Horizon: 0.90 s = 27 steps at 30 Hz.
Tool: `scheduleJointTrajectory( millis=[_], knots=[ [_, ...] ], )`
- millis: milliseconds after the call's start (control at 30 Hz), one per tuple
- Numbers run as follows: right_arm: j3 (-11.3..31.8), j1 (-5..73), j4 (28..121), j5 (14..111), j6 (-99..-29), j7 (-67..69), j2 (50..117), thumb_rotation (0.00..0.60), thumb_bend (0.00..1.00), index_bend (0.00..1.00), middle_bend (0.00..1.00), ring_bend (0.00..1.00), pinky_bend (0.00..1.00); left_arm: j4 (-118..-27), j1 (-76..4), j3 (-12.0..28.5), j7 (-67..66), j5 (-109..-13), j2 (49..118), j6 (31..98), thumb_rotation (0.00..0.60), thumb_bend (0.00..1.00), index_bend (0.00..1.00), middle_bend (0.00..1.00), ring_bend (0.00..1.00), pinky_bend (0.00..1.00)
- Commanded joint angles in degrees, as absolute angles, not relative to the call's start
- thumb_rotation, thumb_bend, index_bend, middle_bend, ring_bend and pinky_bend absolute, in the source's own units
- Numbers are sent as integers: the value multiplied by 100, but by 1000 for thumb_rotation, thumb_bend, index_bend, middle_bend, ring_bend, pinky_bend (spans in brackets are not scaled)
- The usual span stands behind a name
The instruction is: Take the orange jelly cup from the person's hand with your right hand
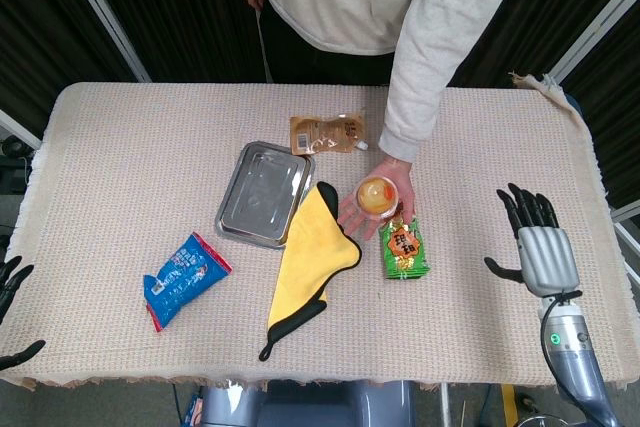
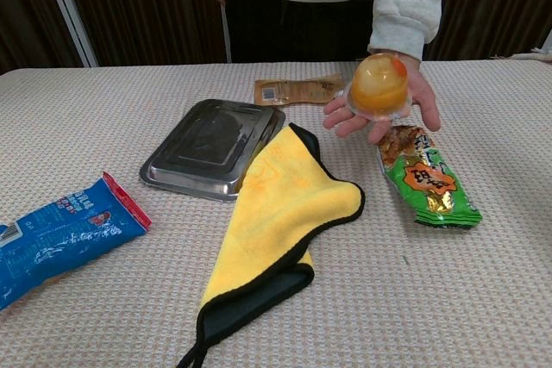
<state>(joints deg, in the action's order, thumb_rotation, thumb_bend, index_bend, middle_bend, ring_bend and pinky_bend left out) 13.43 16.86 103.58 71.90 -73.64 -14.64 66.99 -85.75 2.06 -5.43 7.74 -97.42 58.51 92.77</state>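
Note:
The orange jelly cup (image 1: 376, 194) (image 2: 379, 86) rests on the person's upturned palm (image 1: 358, 215) (image 2: 424, 99), held above the table between the yellow cloth and the green snack packet. My right hand (image 1: 534, 247) hovers near the table's right edge, well to the right of the cup, fingers spread and holding nothing. Only the fingertips of my left hand (image 1: 10, 284) show at the far left edge of the head view, apart and empty. Neither hand shows in the chest view.
A steel tray (image 1: 261, 195) (image 2: 211, 146) lies left of the cup, with a yellow cloth (image 1: 308, 265) (image 2: 280, 213) overlapping its corner. A green snack packet (image 1: 404, 251) (image 2: 426, 180) lies under the person's hand. A brown sachet (image 1: 327, 133) and a blue packet (image 1: 184, 278) also lie on the table.

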Motion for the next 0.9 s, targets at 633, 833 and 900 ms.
scheduleJointTrajectory(
  millis=[633,833,900],
  knots=[
    [2375,4020,10922,3639,-6694,-3573,7659,600,103,139,98,30,99,-8561,177,-567,872,-9770,5815,9235,600,0,35,0,0,0],
    [2281,4210,10767,3493,-6760,-3642,7950,600,104,156,120,57,132,-8558,175,-570,933,-9771,5810,9239,600,0,35,0,0,0],
    [2254,4266,10696,3483,-6803,-3649,8050,600,106,161,126,64,133,-8560,173,-572,930,-9773,5808,9235,600,0,35,0,0,0]
  ],
)
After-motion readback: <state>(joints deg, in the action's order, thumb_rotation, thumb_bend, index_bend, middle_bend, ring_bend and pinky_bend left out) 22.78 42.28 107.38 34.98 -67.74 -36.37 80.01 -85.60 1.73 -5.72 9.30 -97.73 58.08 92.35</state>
